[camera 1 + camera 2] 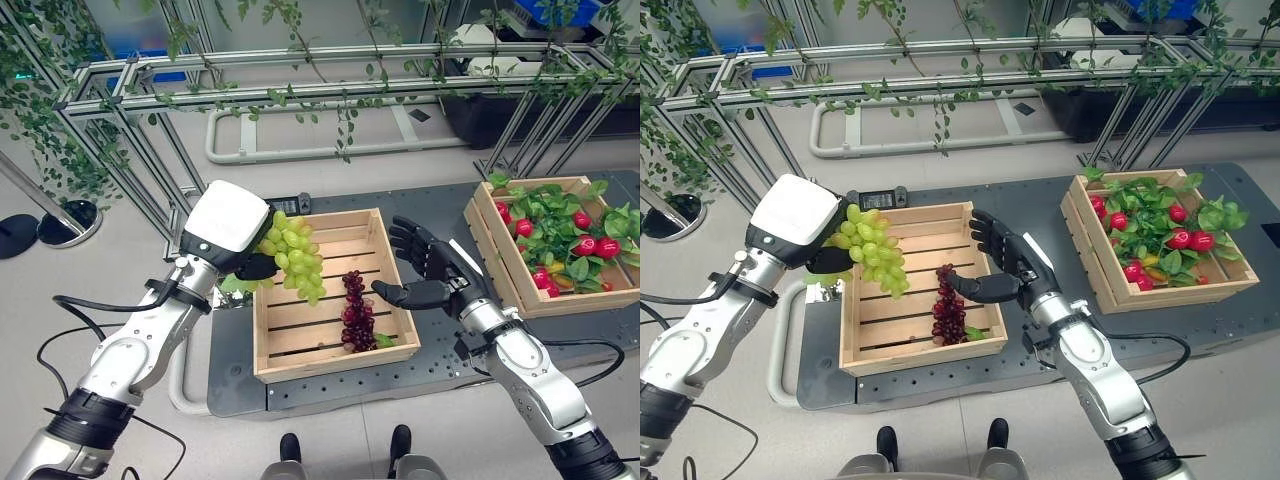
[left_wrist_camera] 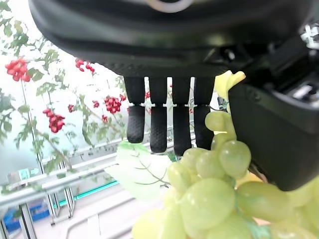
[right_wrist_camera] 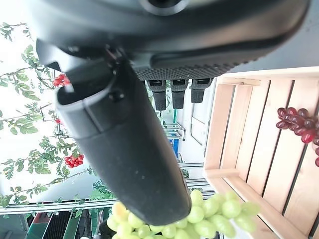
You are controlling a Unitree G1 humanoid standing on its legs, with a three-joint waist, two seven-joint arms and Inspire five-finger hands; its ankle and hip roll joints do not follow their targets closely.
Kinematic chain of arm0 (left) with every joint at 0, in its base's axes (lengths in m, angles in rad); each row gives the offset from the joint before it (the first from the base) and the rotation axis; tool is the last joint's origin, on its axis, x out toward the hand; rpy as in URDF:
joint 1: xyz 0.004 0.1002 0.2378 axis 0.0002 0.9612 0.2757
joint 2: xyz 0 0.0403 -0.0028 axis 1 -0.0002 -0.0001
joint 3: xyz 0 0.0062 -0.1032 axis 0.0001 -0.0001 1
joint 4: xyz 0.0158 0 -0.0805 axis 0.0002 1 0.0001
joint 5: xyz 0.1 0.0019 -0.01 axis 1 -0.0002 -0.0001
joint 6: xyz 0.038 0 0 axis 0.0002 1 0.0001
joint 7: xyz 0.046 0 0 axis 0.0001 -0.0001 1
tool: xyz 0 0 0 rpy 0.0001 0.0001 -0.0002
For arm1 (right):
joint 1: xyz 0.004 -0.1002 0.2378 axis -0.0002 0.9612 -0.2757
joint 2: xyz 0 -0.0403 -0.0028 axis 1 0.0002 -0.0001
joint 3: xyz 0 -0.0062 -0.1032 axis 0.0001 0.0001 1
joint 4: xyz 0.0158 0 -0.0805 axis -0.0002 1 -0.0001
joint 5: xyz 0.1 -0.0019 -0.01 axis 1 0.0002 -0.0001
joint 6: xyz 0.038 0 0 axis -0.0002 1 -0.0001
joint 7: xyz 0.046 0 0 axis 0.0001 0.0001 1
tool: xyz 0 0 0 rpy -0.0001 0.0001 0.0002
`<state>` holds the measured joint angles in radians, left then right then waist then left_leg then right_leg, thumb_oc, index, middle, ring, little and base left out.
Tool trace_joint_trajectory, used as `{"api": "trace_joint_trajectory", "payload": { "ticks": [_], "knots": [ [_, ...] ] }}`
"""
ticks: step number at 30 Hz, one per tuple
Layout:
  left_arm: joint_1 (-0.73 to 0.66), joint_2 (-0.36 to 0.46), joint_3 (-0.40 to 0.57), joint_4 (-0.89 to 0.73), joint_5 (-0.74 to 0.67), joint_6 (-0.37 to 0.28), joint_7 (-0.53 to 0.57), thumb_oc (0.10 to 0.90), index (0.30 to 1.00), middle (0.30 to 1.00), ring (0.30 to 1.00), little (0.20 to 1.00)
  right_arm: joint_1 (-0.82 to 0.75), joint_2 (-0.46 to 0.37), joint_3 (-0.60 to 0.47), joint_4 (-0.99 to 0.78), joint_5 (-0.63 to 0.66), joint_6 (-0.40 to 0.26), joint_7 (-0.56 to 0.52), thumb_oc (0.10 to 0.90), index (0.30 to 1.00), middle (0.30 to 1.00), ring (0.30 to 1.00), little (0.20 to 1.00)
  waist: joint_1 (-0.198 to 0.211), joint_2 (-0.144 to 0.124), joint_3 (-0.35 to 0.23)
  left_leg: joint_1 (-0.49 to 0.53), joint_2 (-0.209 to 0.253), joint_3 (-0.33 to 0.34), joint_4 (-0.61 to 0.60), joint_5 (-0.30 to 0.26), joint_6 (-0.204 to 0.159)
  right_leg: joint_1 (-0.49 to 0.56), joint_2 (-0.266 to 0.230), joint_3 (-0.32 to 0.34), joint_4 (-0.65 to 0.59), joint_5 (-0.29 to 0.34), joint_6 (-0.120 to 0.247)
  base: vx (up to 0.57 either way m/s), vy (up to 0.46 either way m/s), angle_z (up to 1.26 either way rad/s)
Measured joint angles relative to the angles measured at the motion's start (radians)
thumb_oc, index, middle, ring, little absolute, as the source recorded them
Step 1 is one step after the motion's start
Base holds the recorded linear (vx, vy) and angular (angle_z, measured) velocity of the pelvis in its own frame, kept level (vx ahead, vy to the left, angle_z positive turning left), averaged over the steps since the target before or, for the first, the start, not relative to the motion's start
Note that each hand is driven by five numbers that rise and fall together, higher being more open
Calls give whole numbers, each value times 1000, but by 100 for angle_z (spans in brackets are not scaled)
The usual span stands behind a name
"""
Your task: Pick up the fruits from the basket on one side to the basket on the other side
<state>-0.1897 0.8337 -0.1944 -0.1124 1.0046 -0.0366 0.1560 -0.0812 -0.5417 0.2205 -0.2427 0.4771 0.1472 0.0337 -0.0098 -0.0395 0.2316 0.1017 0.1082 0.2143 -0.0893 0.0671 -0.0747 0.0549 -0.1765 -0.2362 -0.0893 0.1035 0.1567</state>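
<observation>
The left hand [image 1: 255, 262] pinches the green grapes [image 1: 296, 257] by the stem above the crate's [image 1: 330, 355] ten-o'clock corner, so a swing could shed them; the right hand [image 1: 432, 272] waits spread.

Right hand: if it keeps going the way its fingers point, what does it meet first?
Likely the green grape bunch held by the left hand. The open right hand points across the wooden slatted crate toward it; depth is uncertain.

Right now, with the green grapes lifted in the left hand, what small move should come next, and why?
Probably pass them across: the left hand holds the green grapes above the near crate, while the right hand waits open beside them. The leafy crate lies farther right, past the left arm's side. Purple grapes remain inside.
</observation>
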Motion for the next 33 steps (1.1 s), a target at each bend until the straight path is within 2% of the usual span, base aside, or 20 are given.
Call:
{"api": "trace_joint_trajectory", "payload": {
  "ticks": [8,13,16,18,27,33],
  "knots": [
    [3,-10,-41,0,-22,7,-6,400,300,300,300,300,-6,18,80,0,6,23,-11,800,900,900,900,900,0,-4,-25,-1,0,-3,0,1,0,1,0,-1,0,0,0,0,0,0],
    [3,-33,-57,0,-28,8,-6,400,300,300,300,300,-7,76,117,4,50,23,-43,800,900,900,900,900,0,-4,-27,0,0,-5,0,2,0,2,0,-2,0,0,0,0,0,0],
    [3,-33,-93,0,-29,8,-7,400,300,300,300,300,-9,83,119,4,62,23,-52,800,900,900,900,900,1,-3,-39,-2,0,-9,0,2,1,3,0,-5,0,-1,-1,1,1,1],
    [3,-36,-109,0,-29,8,-7,400,300,300,300,300,-16,84,122,4,96,23,-52,800,900,900,900,900,0,-3,-41,-2,0,-9,0,2,1,3,0,-6,0,-1,-1,0,0,0],
    [3,-38,-132,0,-30,1,-11,400,300,300,300,300,-30,92,185,4,411,27,-30,800,900,900,900,900,3,-3,-44,-2,0,-18,-1,4,0,6,0,-13,0,-1,-1,-1,-6,1],
    [3,-37,-149,0,-37,0,-11,400,300,300,300,300,-30,107,187,4,477,36,-5,800,900,900,900,900,6,-3,-45,-3,0,-18,0,4,0,6,0,-13,0,-1,-1,0,0,0]
  ]
}}
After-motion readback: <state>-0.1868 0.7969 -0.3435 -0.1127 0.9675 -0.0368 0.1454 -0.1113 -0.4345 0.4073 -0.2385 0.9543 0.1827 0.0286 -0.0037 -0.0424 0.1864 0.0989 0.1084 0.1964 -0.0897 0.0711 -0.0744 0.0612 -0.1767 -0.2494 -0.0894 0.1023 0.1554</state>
